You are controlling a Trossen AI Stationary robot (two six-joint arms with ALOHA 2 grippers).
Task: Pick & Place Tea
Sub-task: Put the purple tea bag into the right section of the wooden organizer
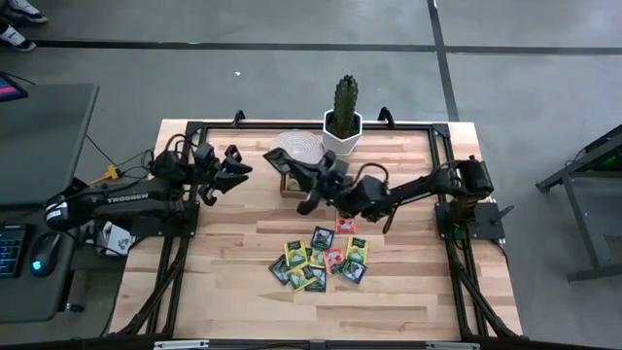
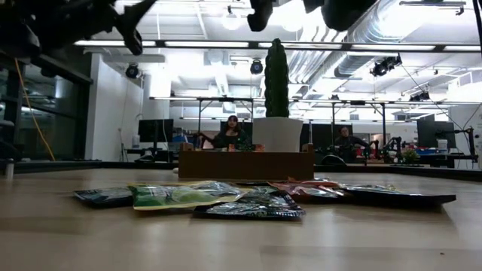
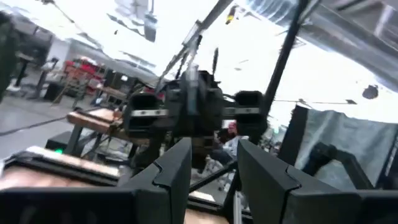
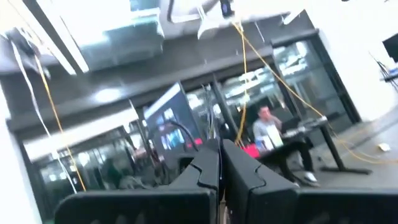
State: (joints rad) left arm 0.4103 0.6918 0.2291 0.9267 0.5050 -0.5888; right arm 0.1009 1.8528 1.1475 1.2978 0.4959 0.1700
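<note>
Wooden table (image 1: pixel 224 282) under a bright, busy workshop. Tea packets (image 1: pixel 321 261) clustered mid-table, before the wooden tray (image 2: pixel 245 163). Right gripper (image 1: pixel 309 200) pressed shut on a tea packet, raised near tray. Left gripper (image 1: pixel 236 168) parted, empty, aloft.

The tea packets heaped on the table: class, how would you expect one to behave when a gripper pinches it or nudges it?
The tea packets look thin and flat, so probably light and a bit floppy. In the low view their wrappers shine, so likely slippery. They overlap in a pile, so a nudge would probably shift neighbours too.
</note>
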